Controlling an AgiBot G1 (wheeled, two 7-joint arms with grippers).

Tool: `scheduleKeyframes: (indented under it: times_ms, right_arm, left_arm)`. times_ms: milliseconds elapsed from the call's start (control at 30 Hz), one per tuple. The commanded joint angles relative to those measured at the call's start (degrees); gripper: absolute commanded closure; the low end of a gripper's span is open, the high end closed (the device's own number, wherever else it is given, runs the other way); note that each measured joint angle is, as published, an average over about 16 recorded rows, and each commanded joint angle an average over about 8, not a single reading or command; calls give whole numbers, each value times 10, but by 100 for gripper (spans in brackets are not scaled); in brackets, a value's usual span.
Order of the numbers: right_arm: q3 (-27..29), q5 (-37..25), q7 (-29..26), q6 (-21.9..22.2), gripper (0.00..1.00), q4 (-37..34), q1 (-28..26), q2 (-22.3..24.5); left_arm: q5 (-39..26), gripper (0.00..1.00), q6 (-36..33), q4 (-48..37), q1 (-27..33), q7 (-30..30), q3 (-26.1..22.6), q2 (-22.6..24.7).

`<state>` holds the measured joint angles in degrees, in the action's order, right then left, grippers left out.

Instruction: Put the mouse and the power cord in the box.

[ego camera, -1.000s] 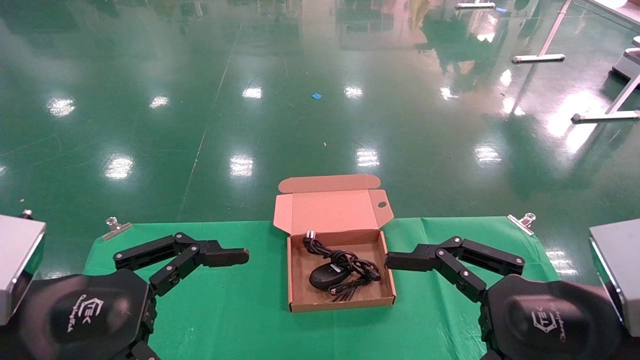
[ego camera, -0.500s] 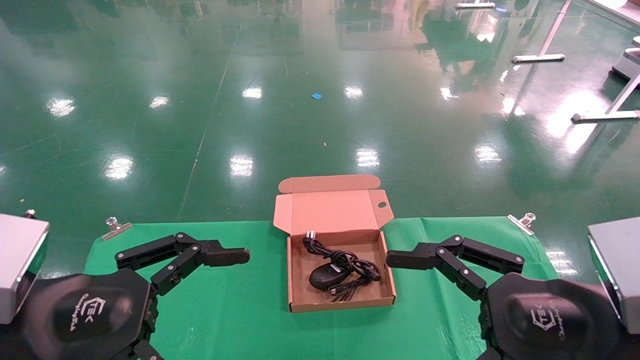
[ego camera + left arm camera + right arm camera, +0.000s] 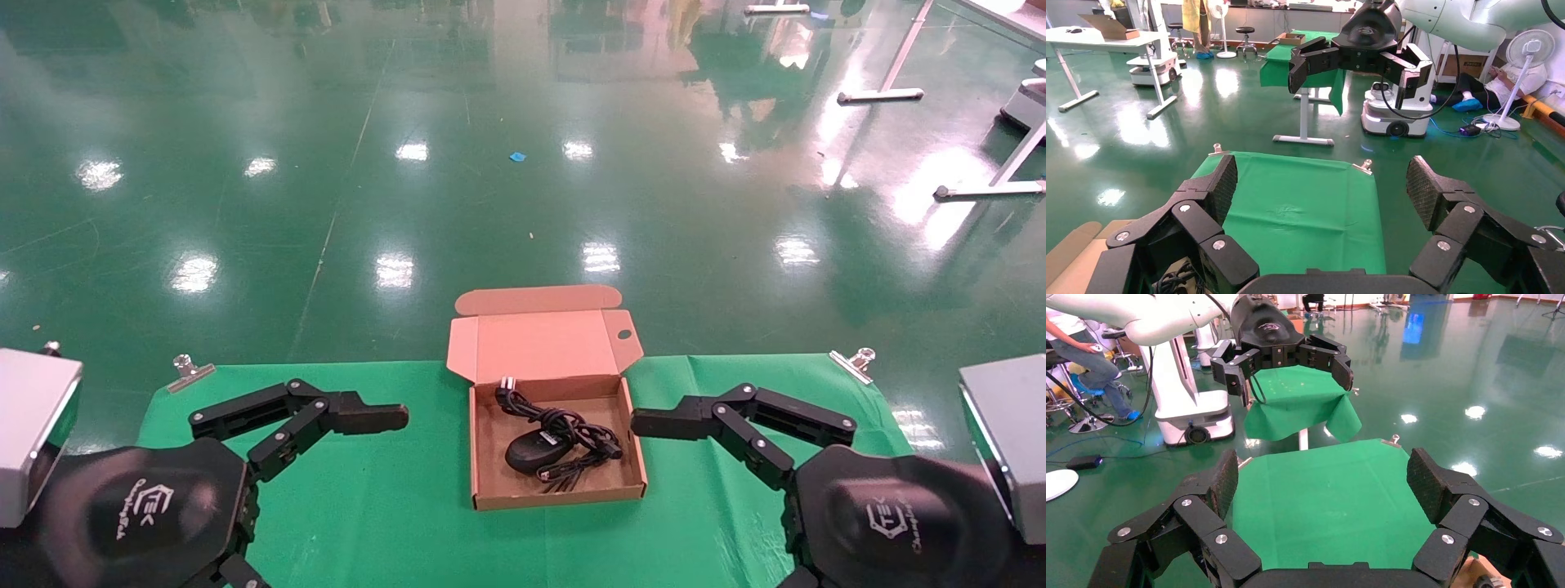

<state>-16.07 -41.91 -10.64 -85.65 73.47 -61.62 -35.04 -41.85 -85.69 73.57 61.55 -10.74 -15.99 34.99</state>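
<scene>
1. Head view: the box (image 3: 557, 445) sits open at the middle of the counter (image 3: 392, 506), its back against the far edge and its lid (image 3: 543, 343) folded back past that edge. Inside, the mouse (image 3: 529, 452) lies on the box floor near the middle, and the power cord (image 3: 572, 433) is bundled beside and partly over it, its silver prongs at the far left corner of the box. The left pincer (image 3: 359, 418) hangs above the cloth off the box's left side, apart from it; the right pincer (image 3: 658, 425) hangs just beside the box's right wall. Metal clips (image 3: 189, 369) hold the green cloth at the far corners

2. Left wrist view: the left pincer (image 3: 1321, 190) is spread wide with nothing between its fingers (image 3: 1223, 184), the green cloth beneath it. A bit of the box (image 3: 1070, 257) shows behind one finger

3. Right wrist view: the right pincer (image 3: 1321, 481) is likewise spread wide and holds nothing, the cloth-covered counter (image 3: 1327, 496) below it
</scene>
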Motion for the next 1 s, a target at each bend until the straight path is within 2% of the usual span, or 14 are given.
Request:
scheduleKeyframes:
  times_ms: [33, 1000]
  right_arm:
    - [0, 0, 0, 0, 0, 0, 0, 0]
    - [0, 0, 0, 0, 0, -1, 0, 0]
  left_arm:
    - [0, 0, 0, 0, 0, 0, 0, 0]
    - [0, 0, 0, 0, 0, 0, 0, 0]
